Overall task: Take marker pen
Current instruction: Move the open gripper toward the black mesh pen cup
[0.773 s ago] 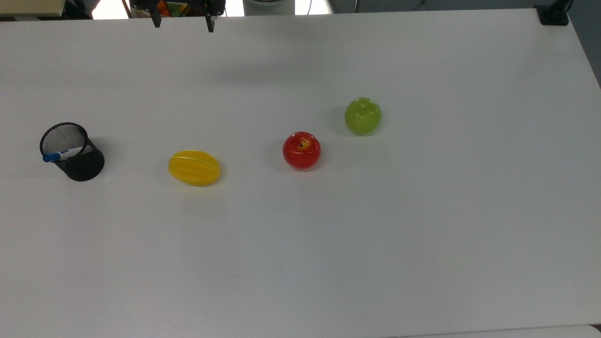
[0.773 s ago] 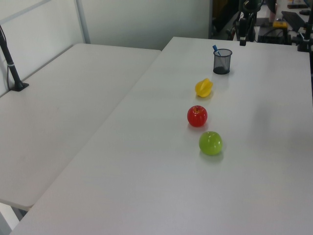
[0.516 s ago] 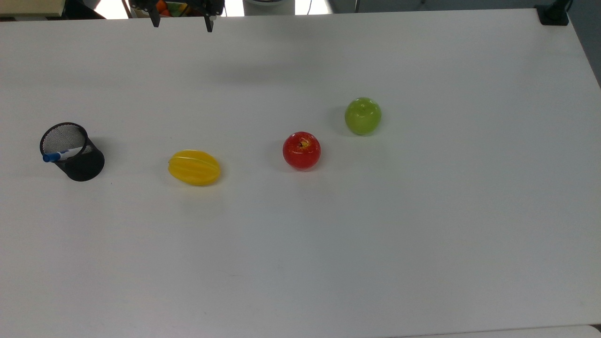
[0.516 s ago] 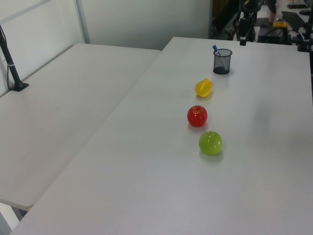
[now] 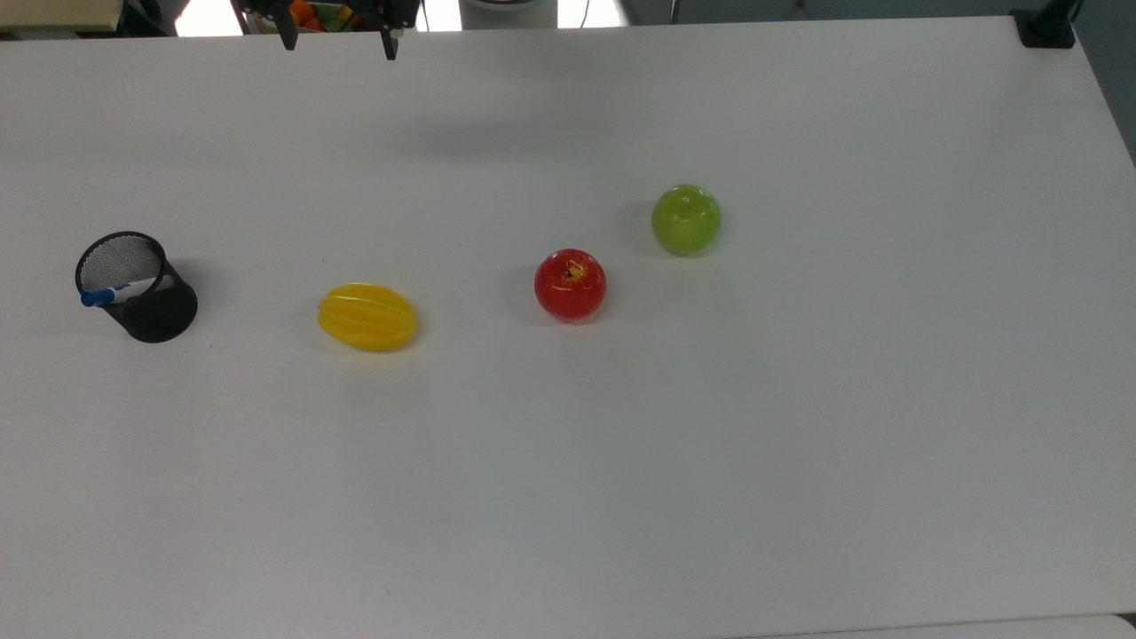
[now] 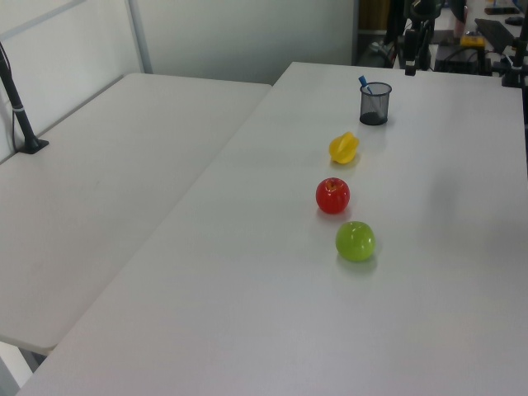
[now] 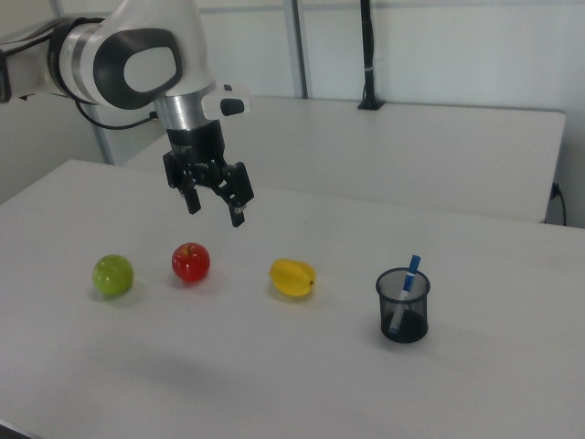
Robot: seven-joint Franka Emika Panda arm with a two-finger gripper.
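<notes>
The marker pen [image 5: 114,292] stands tilted inside a black mesh cup [image 5: 142,288] at the top view's left, its blue cap poking over the rim. It also shows in the right view, marker pen [image 7: 409,277] leaning in the cup [image 7: 402,306], and in the left view as a blue tip [image 6: 363,82] above the cup [image 6: 375,103]. My gripper [image 7: 216,208] hangs open and empty high above the table, over the red apple and the yellow fruit in the right view. In the top view the gripper [image 5: 338,43] sits at the upper edge, far from the cup.
A yellow ridged fruit [image 5: 367,317], a red apple [image 5: 570,284] and a green apple [image 5: 685,219] lie in a row to the right of the cup in the top view. The white table [image 5: 710,444] is wide. A second table [image 6: 99,190] adjoins it in the left view.
The gripper has drifted slightly toward the top view's upper left edge. The pen, cup and fruit stay where they were.
</notes>
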